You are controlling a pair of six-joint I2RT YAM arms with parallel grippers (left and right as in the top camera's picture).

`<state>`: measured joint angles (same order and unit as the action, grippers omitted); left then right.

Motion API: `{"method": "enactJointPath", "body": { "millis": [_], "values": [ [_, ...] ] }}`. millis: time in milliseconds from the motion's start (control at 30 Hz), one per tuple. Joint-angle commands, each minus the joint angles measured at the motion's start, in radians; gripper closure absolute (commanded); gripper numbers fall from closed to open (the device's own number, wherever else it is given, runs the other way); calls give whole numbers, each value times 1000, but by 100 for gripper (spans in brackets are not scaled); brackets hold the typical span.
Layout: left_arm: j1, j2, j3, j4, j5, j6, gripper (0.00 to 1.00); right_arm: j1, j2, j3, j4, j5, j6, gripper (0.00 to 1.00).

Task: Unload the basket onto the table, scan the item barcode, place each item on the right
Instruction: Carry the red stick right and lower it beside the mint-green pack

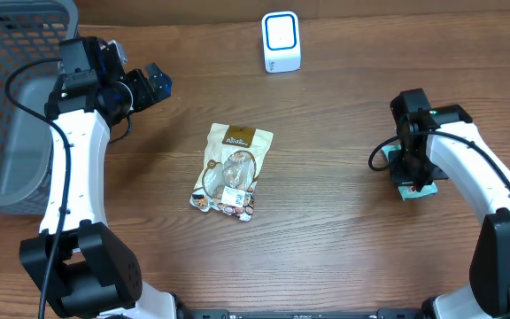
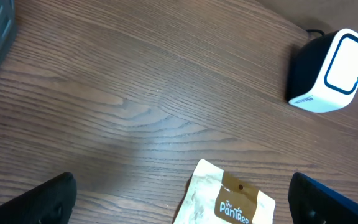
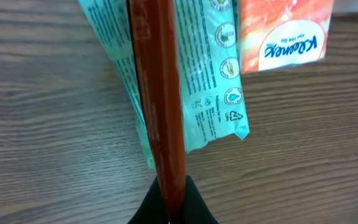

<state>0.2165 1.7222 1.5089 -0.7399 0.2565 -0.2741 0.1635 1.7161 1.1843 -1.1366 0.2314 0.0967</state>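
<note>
Two things could go wrong from here. The likely item, the pouch (image 1: 233, 171), lies flat at mid-table (image 1: 343, 248), well apart from the scanner (image 1: 281, 42) at the far side. A white label shows near its lower end, too small to tell if it is the barcode. The left claw (image 1: 140, 75) hangs wide open and empty near the basket (image 1: 7, 106), apart from the pouch. A flat pouch gives fingers little to bite, so a grab could slide it or crease the film, and a creased or turned-away code would not read. The right claw (image 3: 169, 208) is closed tight at the end of a red-brown stick, above a teal packet (image 3: 204, 81), with a tissue pack (image 3: 284, 31) just beside. How firmly it pinches the stick I cannot tell; so thin a hold could slip.
</note>
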Motion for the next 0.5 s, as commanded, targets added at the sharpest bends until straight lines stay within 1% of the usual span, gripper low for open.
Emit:
{"method": "enactJointPath", "body": {
  "millis": [0,167,200,367,433,467],
  "values": [
    [-3,8,-3,0,-3,16,0,-3,-6,-3,8,18,0,96],
    [-3,8,-3,0,-3,16,0,-3,-6,-3,4,18,1,96],
    [-3,8,-3,0,-3,16,0,-3,-6,-3,2,18,1,93],
    [-3,8,-3,0,-3,16,0,-3,-6,-3,2,18,1,91],
    [-3,8,-3,0,-3,16,1,-3,-6,-3,-1,18,1,89],
    [-3,8,-3,0,-3,16,0,-3,-6,-3,-2,18,1,86]
  ]
}}
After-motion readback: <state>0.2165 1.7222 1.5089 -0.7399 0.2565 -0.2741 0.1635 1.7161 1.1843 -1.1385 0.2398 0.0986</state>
